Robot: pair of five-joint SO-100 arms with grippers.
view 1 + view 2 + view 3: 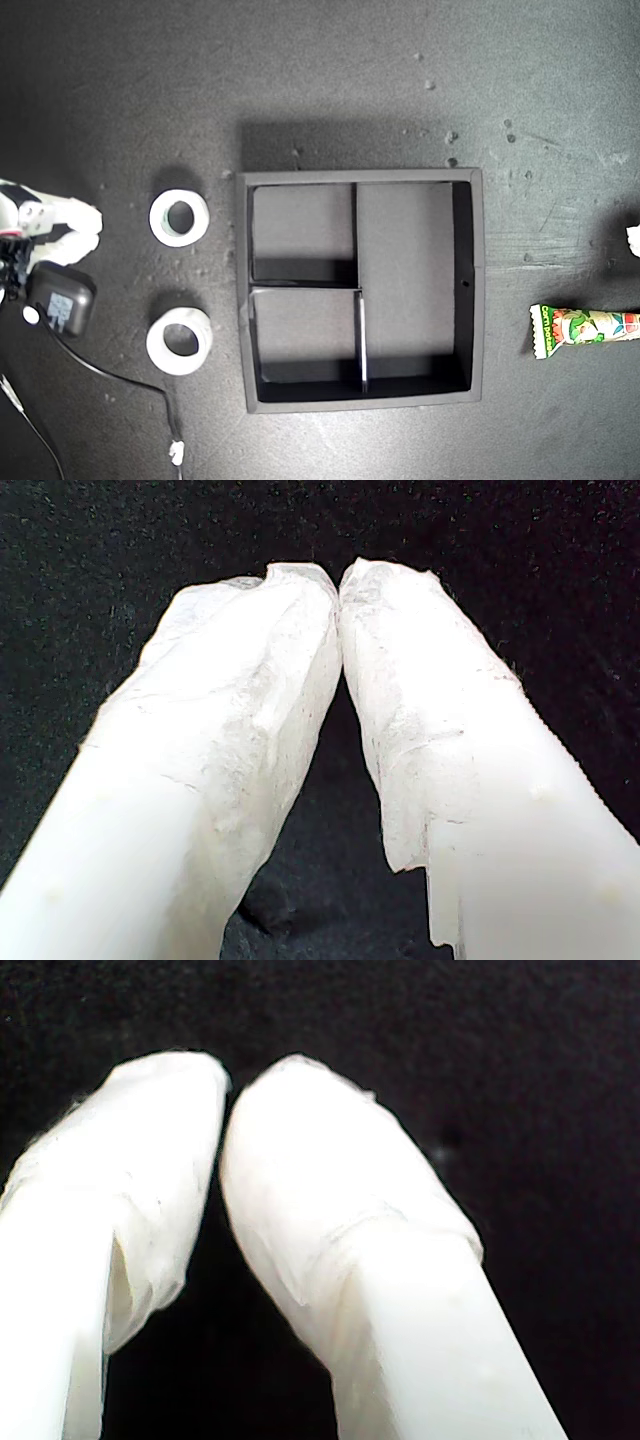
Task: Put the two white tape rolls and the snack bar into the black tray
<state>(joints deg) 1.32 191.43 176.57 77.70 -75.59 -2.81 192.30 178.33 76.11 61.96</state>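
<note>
The black tray (360, 176) sits in the middle of the exterior view, and only bare floor shows in its three compartments. Two white tape rolls lie on the mat to its left in that view, one farther back (179, 217) and one nearer (180, 340). The snack bar (585, 328) lies at the exterior view's right edge, partly cut off. My first gripper (338, 585) is shut with its white tips touching over bare black mat. My second gripper (225, 1090) is likewise shut on nothing.
An arm (55, 222) with a black camera module (62, 300) and a trailing cable (130, 385) rests at the exterior view's left edge. A white scrap of another arm (633, 240) shows at its right edge. Which arm is which cannot be told.
</note>
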